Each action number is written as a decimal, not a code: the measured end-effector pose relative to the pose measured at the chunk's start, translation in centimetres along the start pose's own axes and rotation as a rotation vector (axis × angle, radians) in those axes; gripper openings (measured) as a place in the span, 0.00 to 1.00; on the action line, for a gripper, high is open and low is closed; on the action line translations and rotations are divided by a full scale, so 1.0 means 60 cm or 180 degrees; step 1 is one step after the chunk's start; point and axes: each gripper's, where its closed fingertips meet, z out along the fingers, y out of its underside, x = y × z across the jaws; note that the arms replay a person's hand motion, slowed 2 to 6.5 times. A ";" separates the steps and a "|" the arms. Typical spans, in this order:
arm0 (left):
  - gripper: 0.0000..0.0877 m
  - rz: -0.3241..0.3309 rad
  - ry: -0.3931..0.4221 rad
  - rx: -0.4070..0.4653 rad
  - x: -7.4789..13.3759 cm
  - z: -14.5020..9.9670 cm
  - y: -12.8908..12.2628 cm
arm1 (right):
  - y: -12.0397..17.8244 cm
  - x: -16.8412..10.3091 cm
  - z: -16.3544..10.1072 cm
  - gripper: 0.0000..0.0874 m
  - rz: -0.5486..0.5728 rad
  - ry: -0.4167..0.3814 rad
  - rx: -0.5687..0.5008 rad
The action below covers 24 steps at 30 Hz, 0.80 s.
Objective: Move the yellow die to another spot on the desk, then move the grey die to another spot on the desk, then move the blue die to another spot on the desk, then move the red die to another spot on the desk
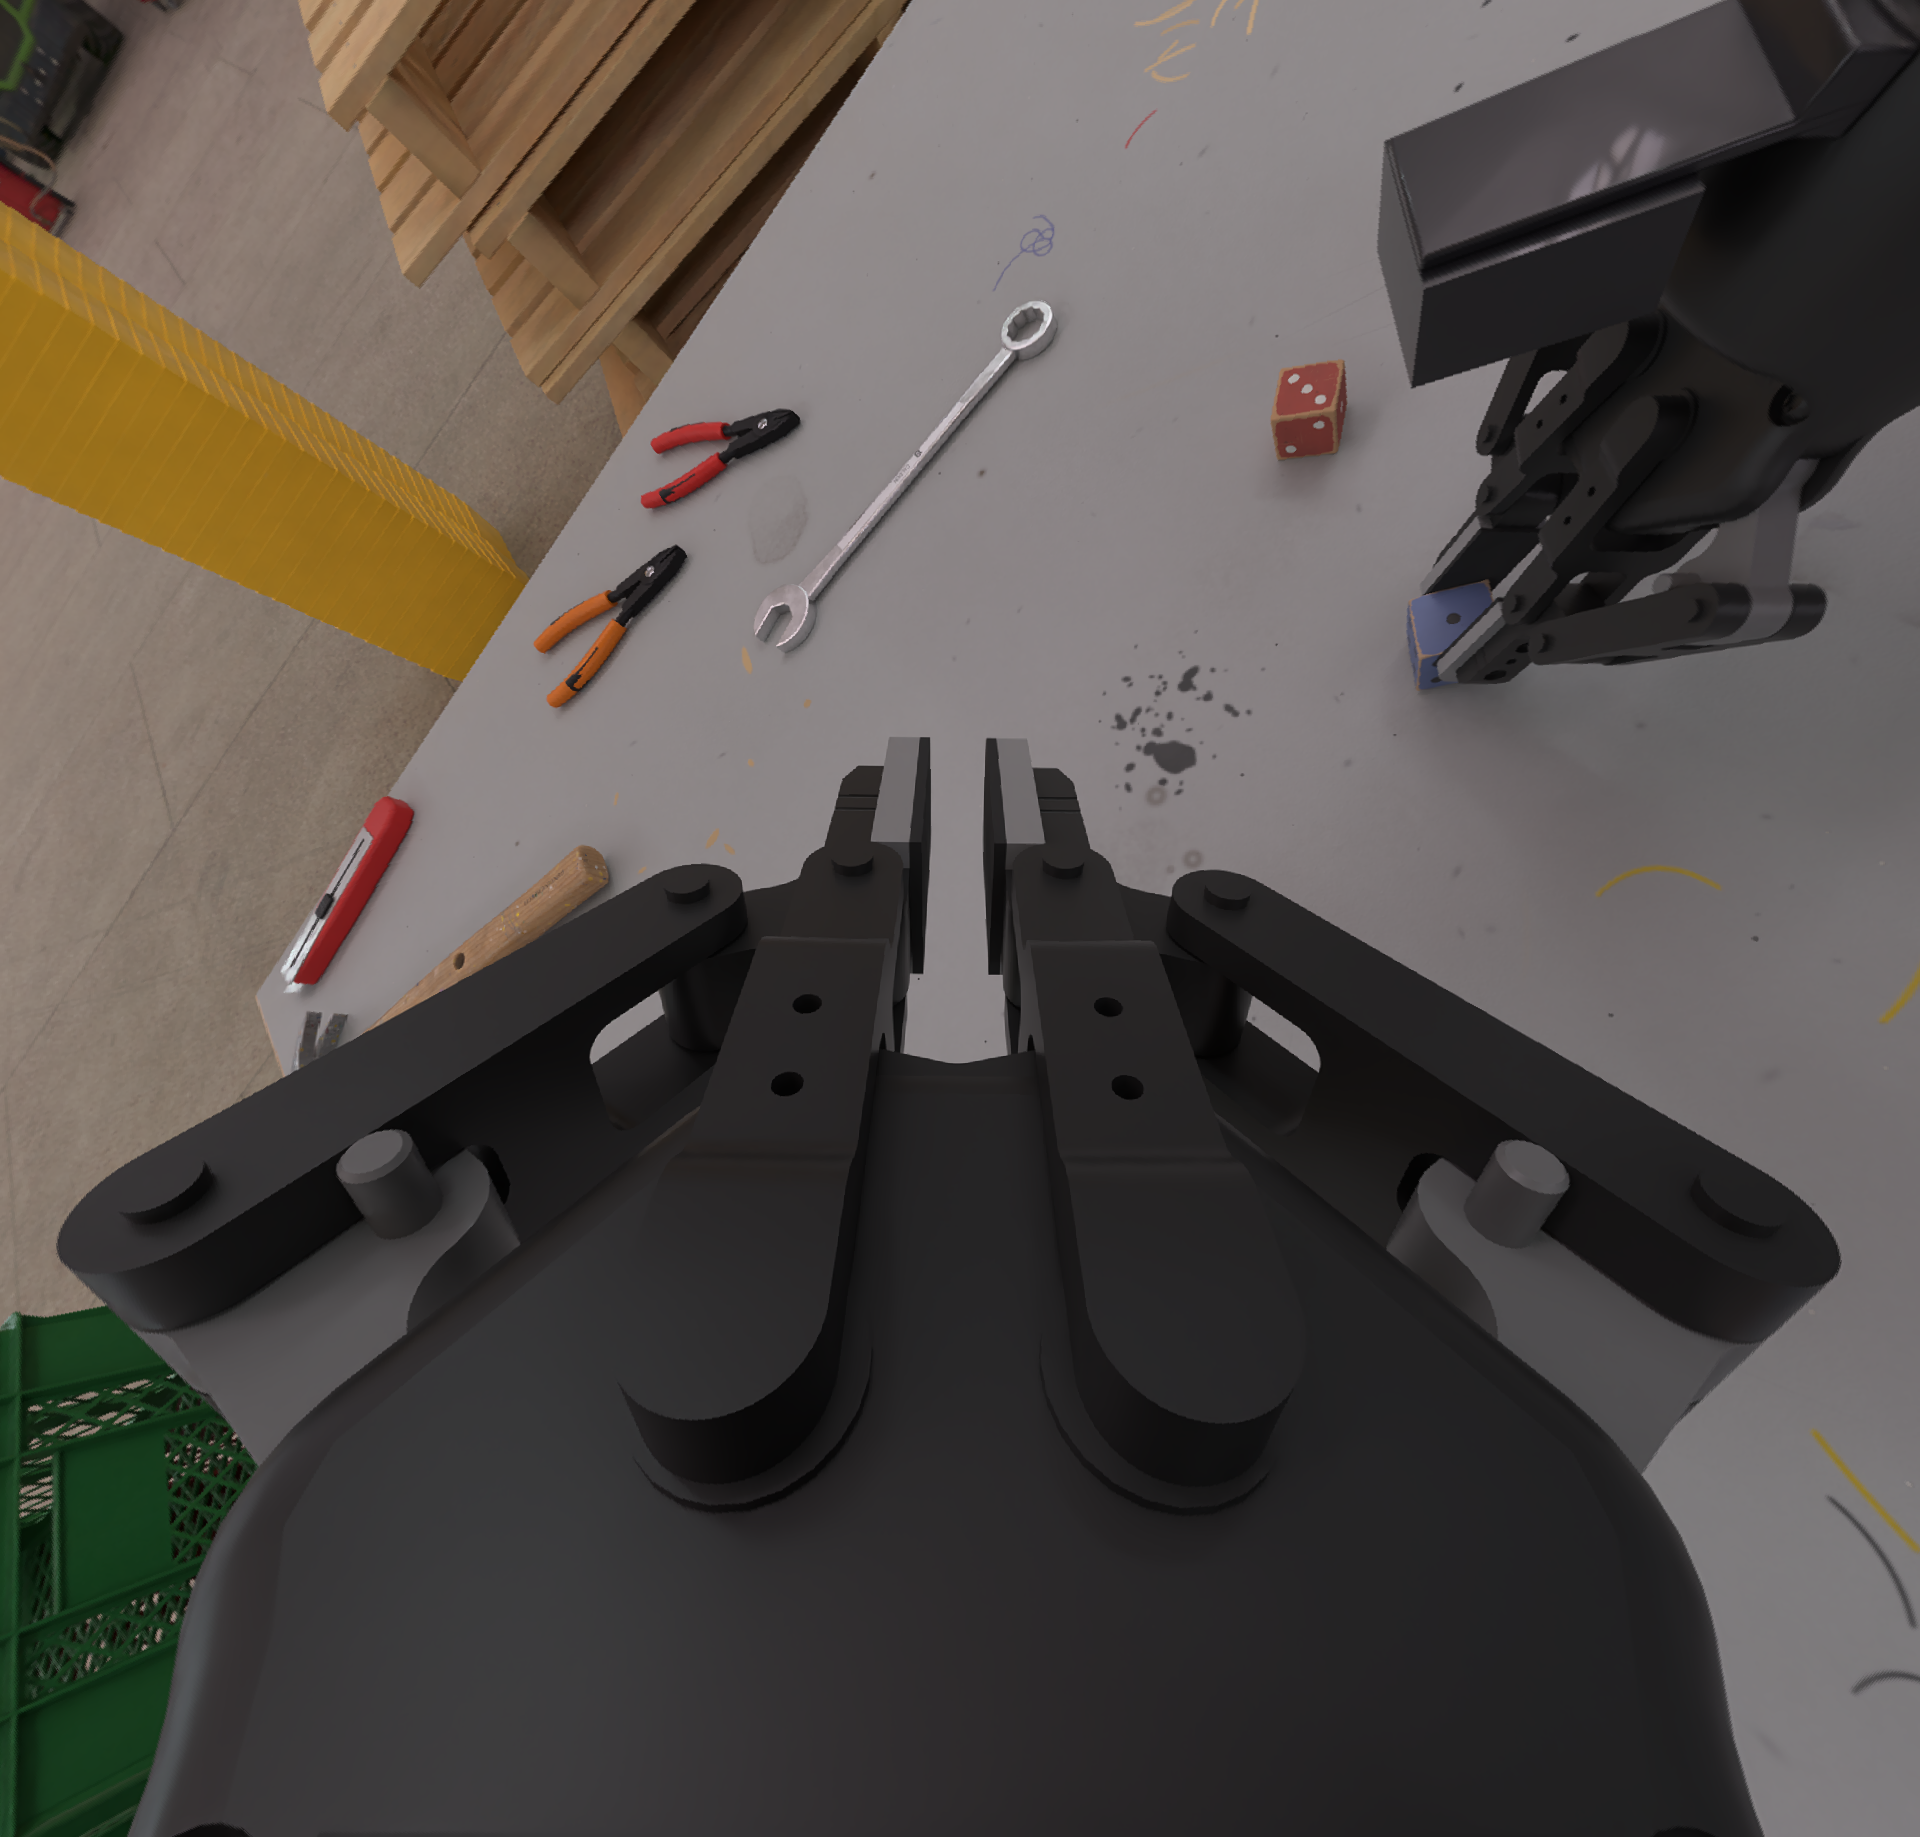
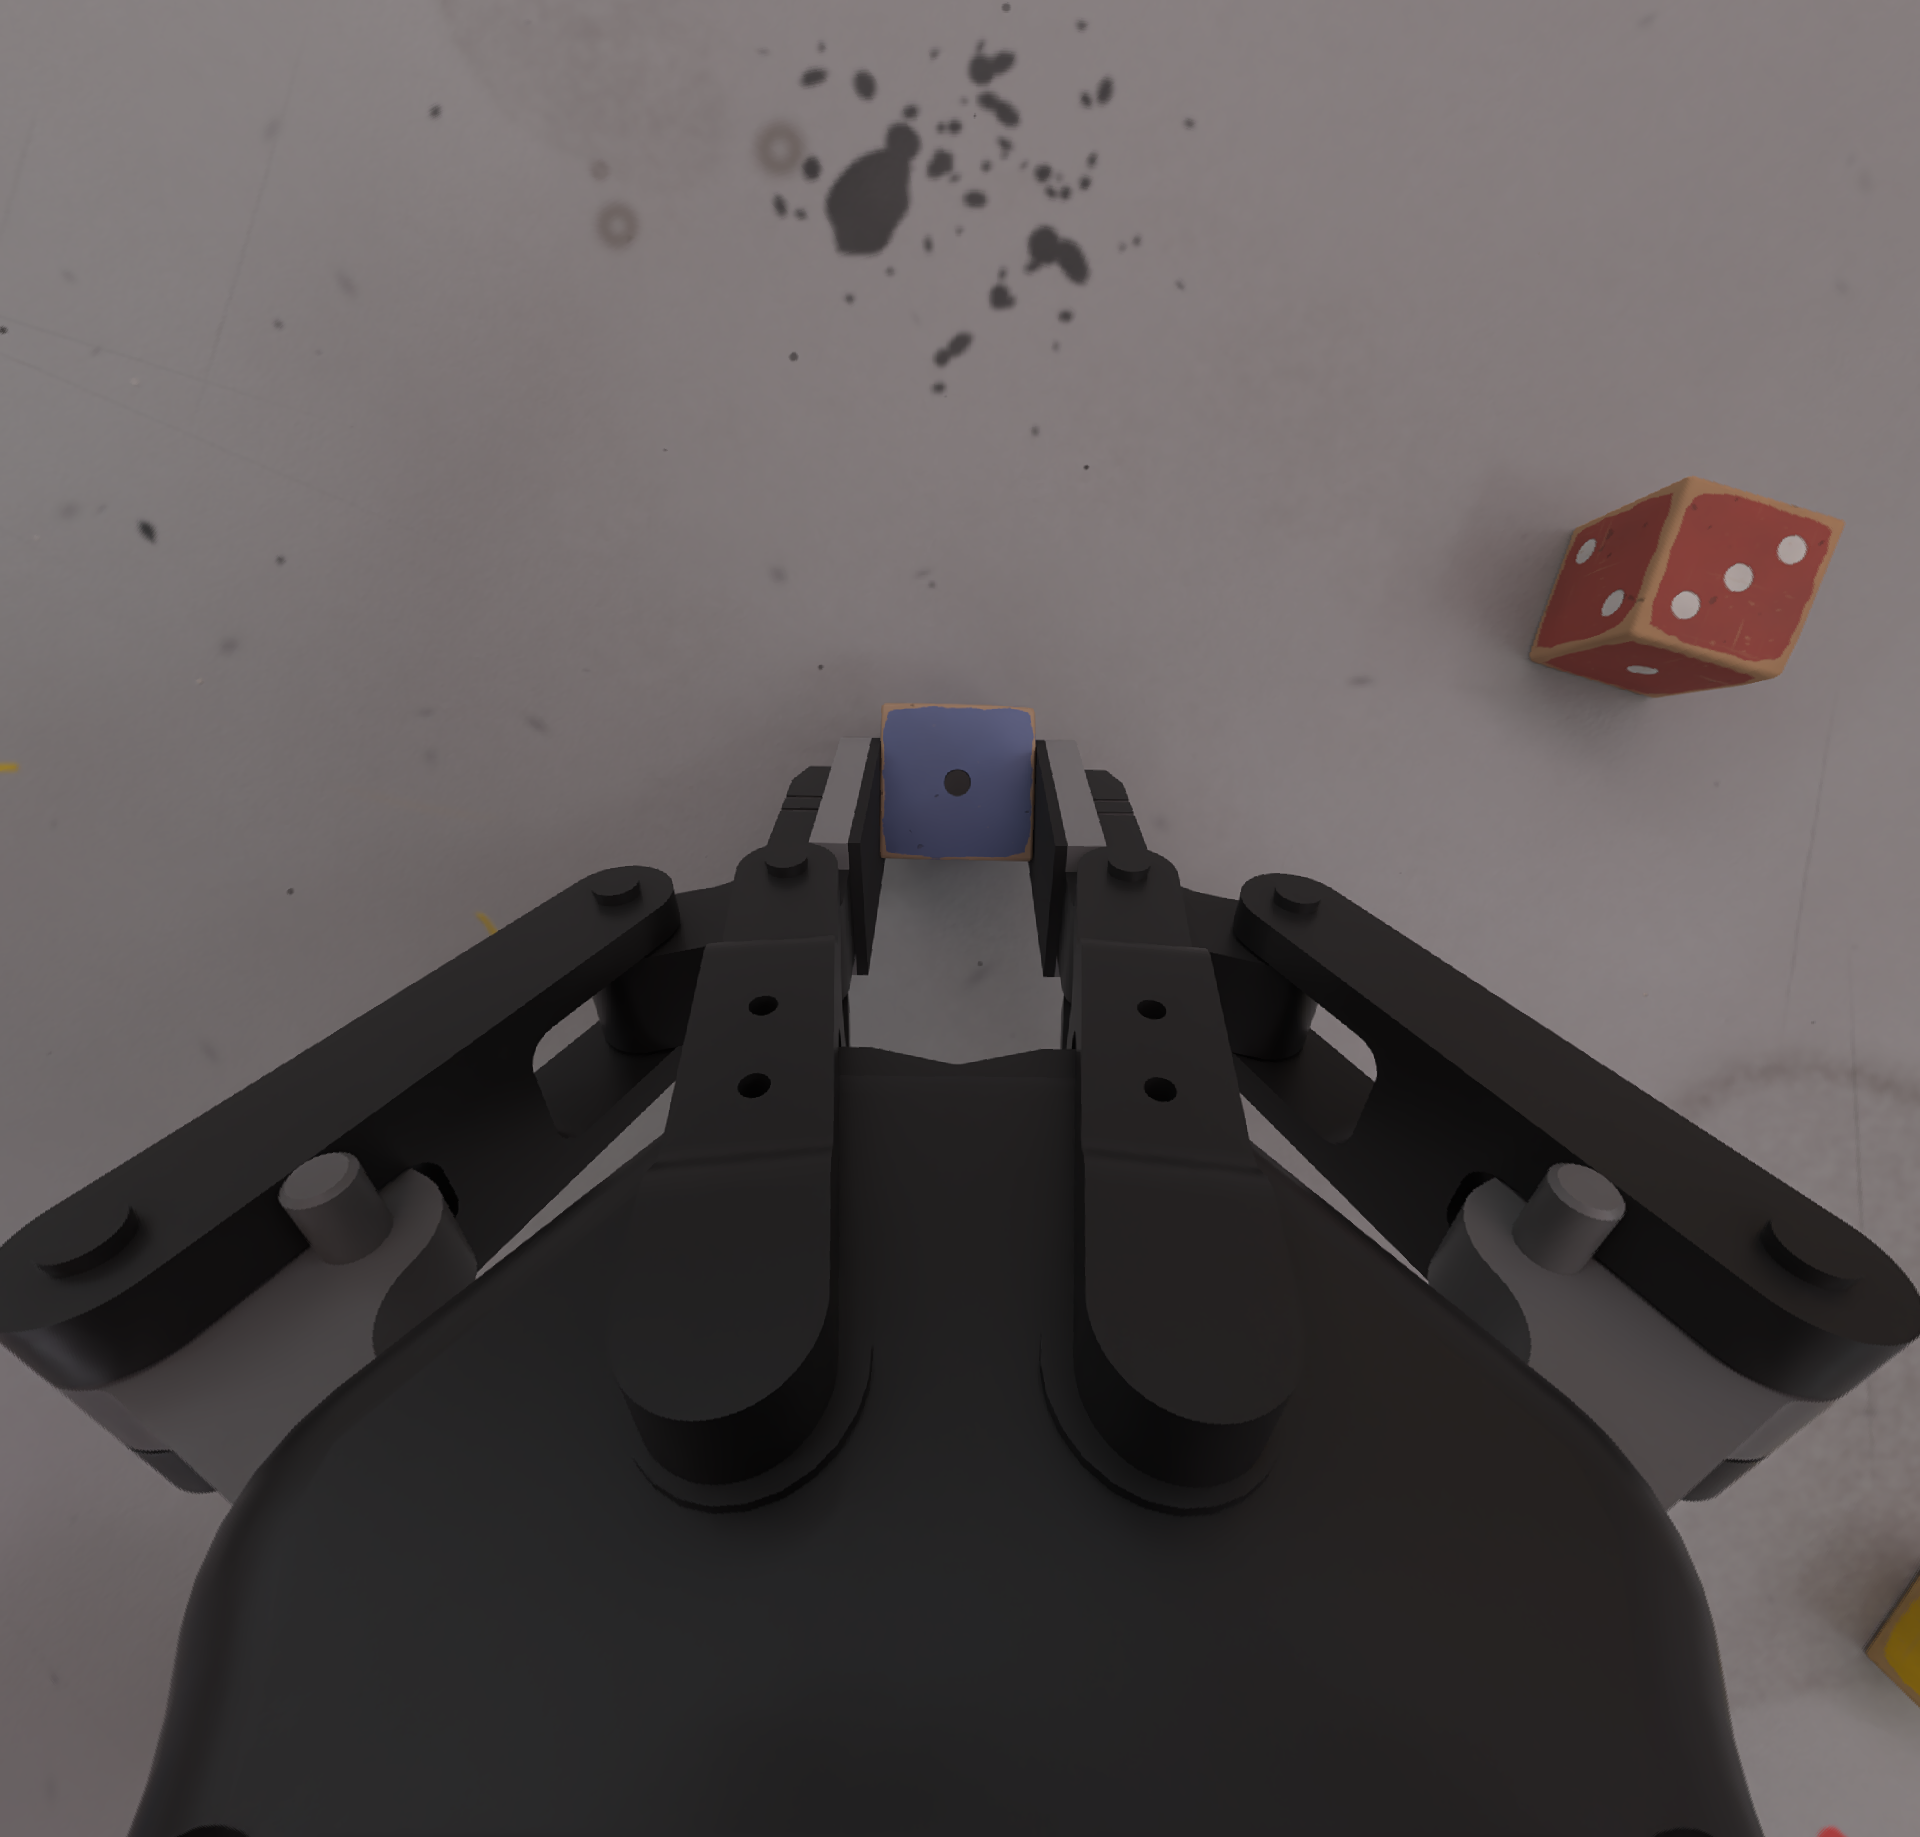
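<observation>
Between the fingers of the right gripper (image 2: 957, 795) sits the blue die (image 2: 957, 782), clamped on both sides, its single-pip face turned up toward the wrist camera. From the left wrist view that same right gripper (image 1: 1455, 634) reaches down at the far right with the blue die (image 1: 1439, 629) pinched at its tips, right at the grey tabletop (image 1: 1143, 561); whether the die touches the surface or hangs just clear of it, I cannot tell. Off to the side stands the red die (image 2: 1688, 587), apart from the gripper, resting on the tabletop (image 2: 416, 540) with three white pips on one face. In the left wrist view the red die (image 1: 1309, 411) lies beyond the blue one, near it but not touching. A dark splatter stain (image 2: 914, 198) marks the surface ahead of the held die. At the bottom right corner of the right wrist view a sliver of the yellow die (image 2: 1896, 1642) peeks in, mostly cut off. Over on the other side, the left gripper (image 1: 957, 759) hovers above bare tabletop, its fingers nearly together with a narrow slot between them and nothing in it. Along the far edge lie a long wrench (image 1: 904, 473), red-handled pliers (image 1: 717, 452), orange-handled pliers (image 1: 608, 624), a red utility knife (image 1: 348, 894) and a wooden hammer handle (image 1: 509, 930).
</observation>
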 end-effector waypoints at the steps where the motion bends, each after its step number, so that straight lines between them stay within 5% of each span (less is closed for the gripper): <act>1: 0.11 -0.0002 0.0000 -0.0002 0.000 0.000 0.000 | 0.001 -0.002 -0.002 0.29 0.0002 -0.0024 -0.0002; 7: 0.11 -0.0006 -0.0002 -0.0020 -0.002 0.001 0.003 | -0.012 -0.010 -0.048 0.29 -0.0019 -0.0100 0.0199; 13: 0.11 -0.0021 -0.0003 -0.0036 -0.005 0.002 0.006 | -0.045 -0.017 -0.160 0.29 -0.0109 -0.0032 0.0767; 19: 0.11 -0.0038 -0.0009 -0.0057 -0.008 0.004 0.010 | -0.053 0.018 -0.297 0.29 -0.0095 0.0359 0.1359; 24: 0.11 -0.0038 -0.0029 -0.0055 -0.011 0.005 0.009 | -0.018 0.079 -0.375 0.29 0.0150 0.0724 0.1505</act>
